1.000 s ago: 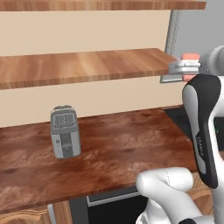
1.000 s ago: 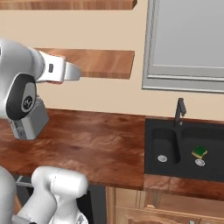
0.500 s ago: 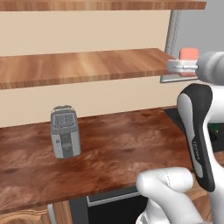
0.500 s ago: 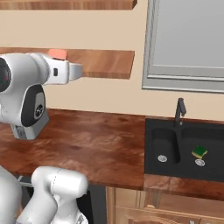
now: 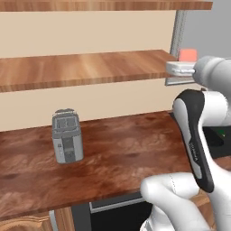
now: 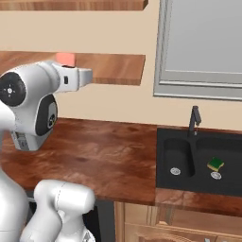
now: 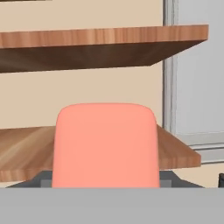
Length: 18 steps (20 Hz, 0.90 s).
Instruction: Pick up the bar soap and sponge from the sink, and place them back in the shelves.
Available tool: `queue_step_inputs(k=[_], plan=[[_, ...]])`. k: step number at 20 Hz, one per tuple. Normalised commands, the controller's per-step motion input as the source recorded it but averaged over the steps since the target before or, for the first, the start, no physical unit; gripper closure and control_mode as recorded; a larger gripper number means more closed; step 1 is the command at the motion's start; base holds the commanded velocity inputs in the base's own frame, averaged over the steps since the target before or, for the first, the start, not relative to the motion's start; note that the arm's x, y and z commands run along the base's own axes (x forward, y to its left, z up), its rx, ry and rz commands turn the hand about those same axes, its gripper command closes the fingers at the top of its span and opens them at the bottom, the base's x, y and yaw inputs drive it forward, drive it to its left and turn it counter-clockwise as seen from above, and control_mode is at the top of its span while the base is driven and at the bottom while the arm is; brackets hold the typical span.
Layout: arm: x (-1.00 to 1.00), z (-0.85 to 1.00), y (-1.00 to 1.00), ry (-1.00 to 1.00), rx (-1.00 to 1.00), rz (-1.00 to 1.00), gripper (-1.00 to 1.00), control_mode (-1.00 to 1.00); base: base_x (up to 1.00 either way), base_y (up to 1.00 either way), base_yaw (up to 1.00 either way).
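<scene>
One salmon-pink bar soap (image 7: 106, 144) stands on end between the jaws of the gripper (image 5: 180, 68), which are clamped on it just off the right end of the lower of the shelves (image 5: 81, 67). Below that plank, a grey toaster (image 5: 66, 136) sits on the wooden counter (image 5: 126, 153). Further right of the plank's end, the sponge (image 6: 215, 164) lies in the black sink (image 6: 179, 156), beside a round drain.

Both base views flank the arm, sharing the shelves (image 5: 90, 67); the hand view seems closest.
</scene>
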Motion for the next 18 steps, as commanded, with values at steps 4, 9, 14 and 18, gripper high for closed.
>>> queue_step_inputs(k=[4, 9, 14, 18], plan=[[0.35, 0.15, 0.11, 0.04, 0.00, 0.00, 1.00, -1.00, 0.00, 0.00, 0.00], [0.33, 0.08, 0.18, 0.10, 0.00, 0.00, 1.00, -1.00, 0.00, 0.00, 0.00], [0.35, 0.00, 0.22, 0.06, -0.01, 0.00, 1.00, -1.00, 0.00, 0.00, 0.00], [0.43, 0.00, 0.19, 0.03, 0.00, 0.00, 1.00, -1.00, 0.00, 0.00, 0.00]])
